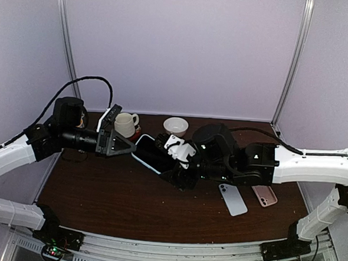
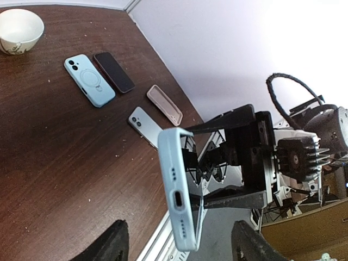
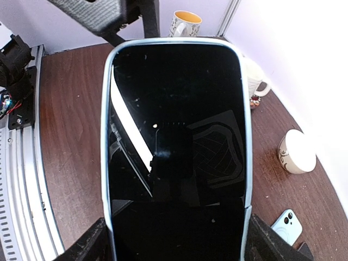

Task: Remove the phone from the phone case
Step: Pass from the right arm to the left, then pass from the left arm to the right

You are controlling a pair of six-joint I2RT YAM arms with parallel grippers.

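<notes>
The phone (image 3: 176,141), black screen up, sits in a light blue phone case (image 3: 106,163) and is held in the air over the table. My right gripper (image 3: 176,244) is shut on the cased phone across its width, its fingers (image 3: 89,244) pressed to the case's long sides. In the top view the phone (image 1: 149,152) juts left from the right gripper (image 1: 181,160) toward the left gripper (image 1: 123,145). My left gripper (image 2: 179,247) is open. The case's port end (image 2: 182,201) hangs between its fingertips (image 2: 103,244), with a gap on each side.
A mug (image 1: 125,124) and a white bowl (image 1: 175,126) stand at the back of the table. Right of centre lie a grey phone (image 1: 233,199) and a pink case (image 1: 264,195). A light blue cased phone (image 2: 89,80) and a black phone (image 2: 113,72) lie nearby.
</notes>
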